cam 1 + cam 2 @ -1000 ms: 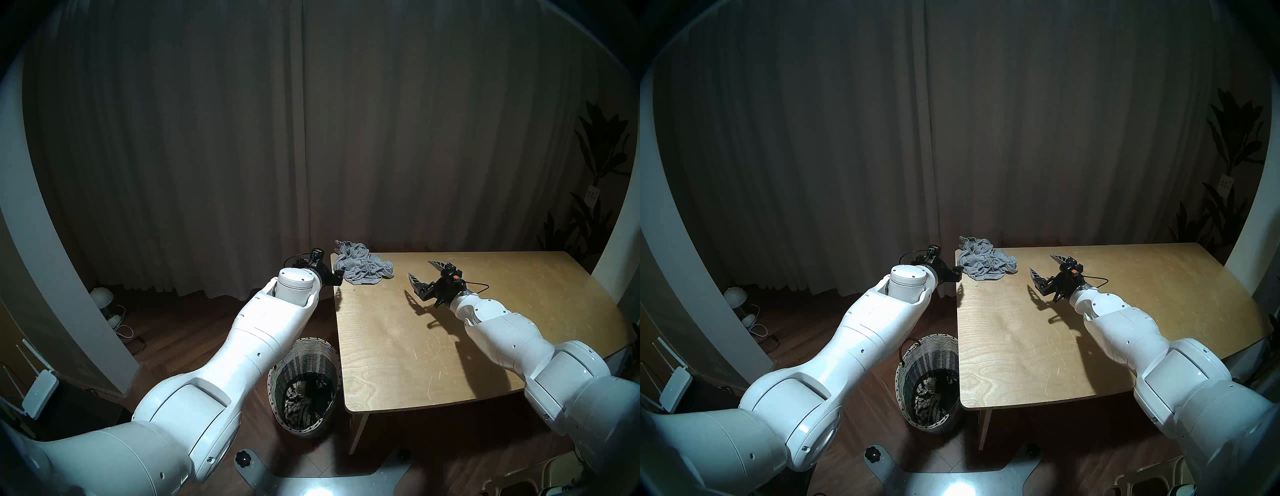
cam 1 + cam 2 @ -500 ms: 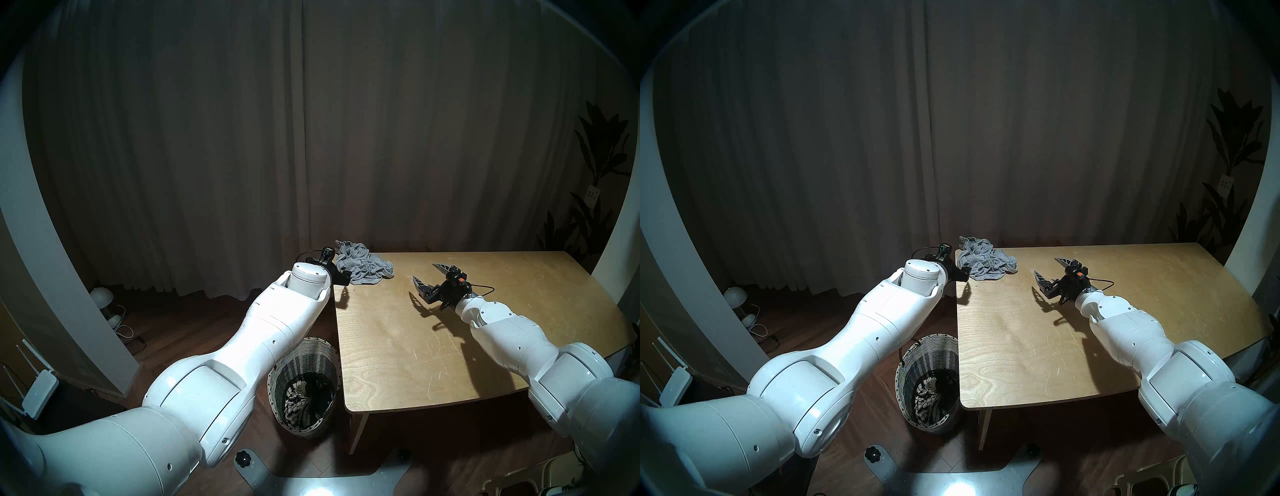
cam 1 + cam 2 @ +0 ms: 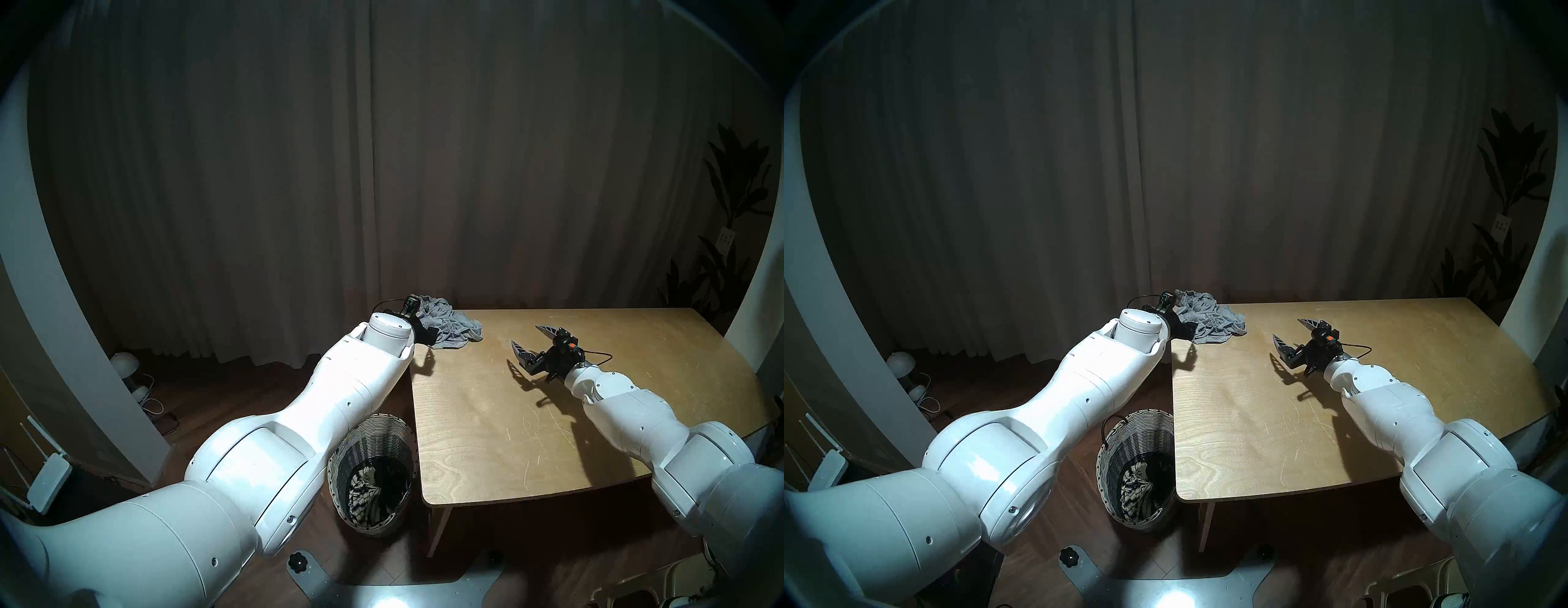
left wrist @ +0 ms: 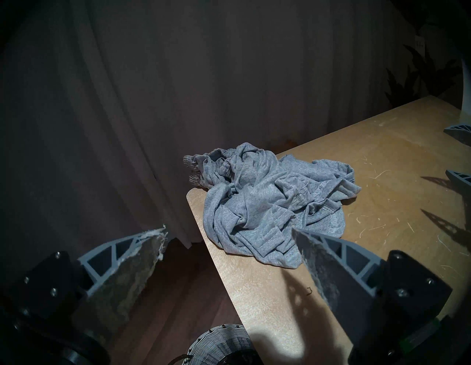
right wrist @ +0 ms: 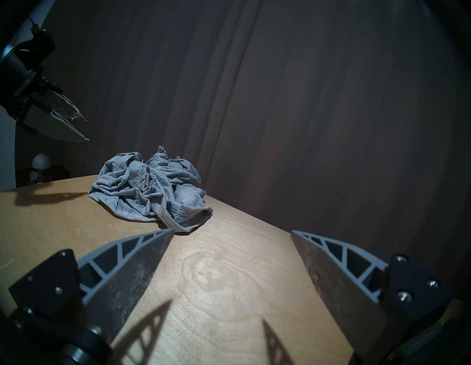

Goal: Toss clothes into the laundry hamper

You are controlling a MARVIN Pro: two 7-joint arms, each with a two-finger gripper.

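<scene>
A crumpled heather grey garment point(image 3: 452, 329) lies on the far left corner of the wooden table point(image 3: 488, 424); it also shows in the left wrist view point(image 4: 267, 206) and the right wrist view point(image 5: 150, 188). My left gripper point(image 4: 228, 229) is open and empty, just short of the garment at the table's left edge point(image 3: 428, 335). My right gripper point(image 3: 526, 335) is open and empty above the table, to the right of the garment point(image 5: 232, 230). The wicker hamper point(image 3: 373, 441) stands on the floor at the table's near left corner. The cream striped garment point(image 3: 365, 488) and dark cloth lie in it. The olive-tan knit is out of view.
A dark curtain point(image 3: 382, 170) hangs behind the table. A white lamp point(image 3: 125, 365) and cables lie on the floor at left, with a router point(image 3: 46, 475) nearer. A plant point(image 3: 729, 212) stands at far right. My base plate point(image 3: 382, 594) is below.
My left arm has reached forward and right, bringing its open gripper up to the grey garment. My right gripper has drifted slightly right and stayed open.
</scene>
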